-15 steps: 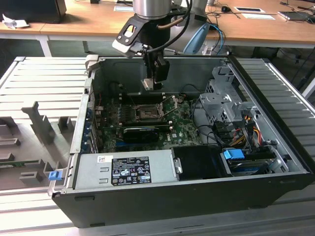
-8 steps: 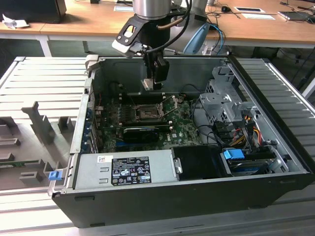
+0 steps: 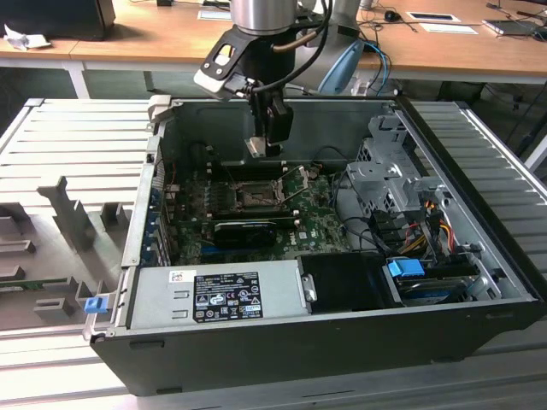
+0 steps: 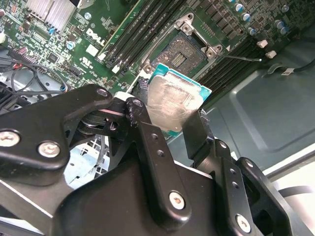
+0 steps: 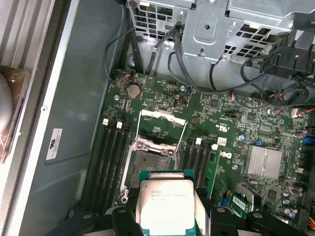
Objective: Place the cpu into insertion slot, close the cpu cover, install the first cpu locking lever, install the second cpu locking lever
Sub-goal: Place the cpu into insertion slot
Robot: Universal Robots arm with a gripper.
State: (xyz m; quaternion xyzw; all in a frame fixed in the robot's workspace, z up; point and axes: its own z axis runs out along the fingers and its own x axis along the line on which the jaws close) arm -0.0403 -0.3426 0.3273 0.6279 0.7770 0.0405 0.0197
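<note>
**The cpu (image 4: 172,98) above the insertion slot (image 4: 179,54)**

The gripper (image 4: 168,115) fingers are clamping the chip's edges above the socket, whose cpu cover (image 5: 162,115) is standing raised. Good seating is likely requiring a level chip squared to the rim.

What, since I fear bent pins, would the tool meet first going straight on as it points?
Most likely the insertion slot, lying open just ahead of the cpu that the tool grips, in both wrist views. Depth is unclear; it might catch the slot's rim instead.
</note>
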